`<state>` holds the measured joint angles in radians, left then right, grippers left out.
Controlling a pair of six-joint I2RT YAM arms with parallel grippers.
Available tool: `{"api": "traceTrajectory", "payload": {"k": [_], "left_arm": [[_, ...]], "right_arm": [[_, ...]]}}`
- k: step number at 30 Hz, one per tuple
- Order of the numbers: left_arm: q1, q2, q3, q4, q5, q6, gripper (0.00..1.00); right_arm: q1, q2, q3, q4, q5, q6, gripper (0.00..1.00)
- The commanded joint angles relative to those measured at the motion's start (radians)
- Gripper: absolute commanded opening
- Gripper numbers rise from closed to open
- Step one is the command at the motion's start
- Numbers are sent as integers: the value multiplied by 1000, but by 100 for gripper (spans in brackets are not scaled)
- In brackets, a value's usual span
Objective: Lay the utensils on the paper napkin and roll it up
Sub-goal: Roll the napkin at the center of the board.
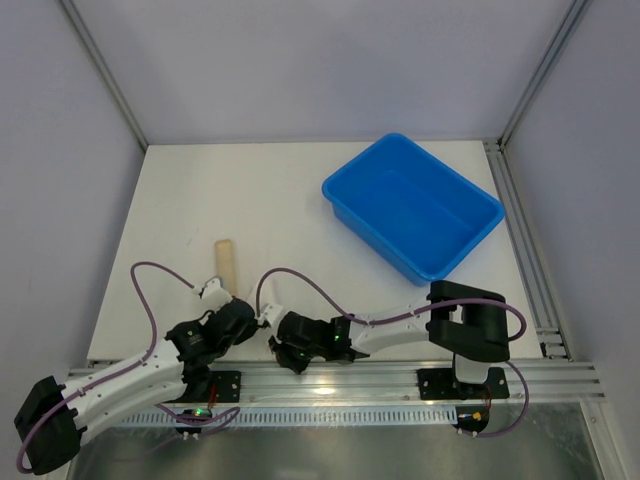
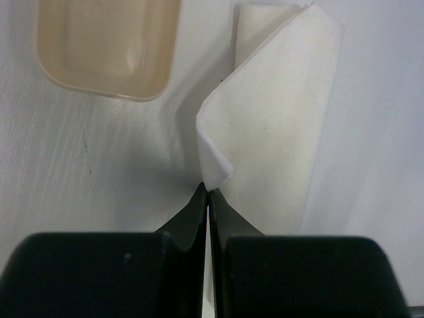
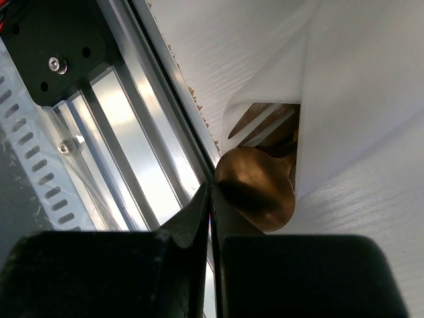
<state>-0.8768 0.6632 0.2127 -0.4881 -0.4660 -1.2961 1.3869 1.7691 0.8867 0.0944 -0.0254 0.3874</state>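
Rolling is looking partly done, judging from the curl: the paper napkin (image 2: 278, 126) is lying folded loosely over the utensils on the white table (image 2: 73, 172) at the near edge, between the two wrists and just beside the aluminium rail (image 3: 119, 139). The spoon (image 3: 255, 189) and the fork (image 3: 262, 126) are lying inside it, bowl and tines poking out of the open end toward the right wrist camera. The left gripper (image 2: 207, 199) is showing its fingers pressed together, seemingly pinching the napkin's lower folded corner. The right gripper (image 3: 209, 195) is likewise showing fingers closed to a seam, the tip touching or nearly touching the spoon bowl; whether paper is caught between them I cannot tell. A tan beige object (image 2: 106, 46) is sitting near, apart from the paper. For a clean roll, I am judging that both ends are needing to turn together at an even pace, under light tension so the thin paper is not tearing, with the utensils being held back from sliding out of the open end toward the rail
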Motion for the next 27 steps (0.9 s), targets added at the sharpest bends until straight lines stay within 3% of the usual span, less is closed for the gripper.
{"api": "traceTrajectory", "payload": {"k": [1,14,27], "left_arm": [[-4,-5,36,-3,3,20,0],[-4,13,40,11,0,29,0],[-4,144,43,144,30,52,0]], "right_arm": [[-5,20,37,-24,114,-2,4],[-52,0,28,-55,156,11,4],[-112,-14,-15,-38,139,15,3]]}}
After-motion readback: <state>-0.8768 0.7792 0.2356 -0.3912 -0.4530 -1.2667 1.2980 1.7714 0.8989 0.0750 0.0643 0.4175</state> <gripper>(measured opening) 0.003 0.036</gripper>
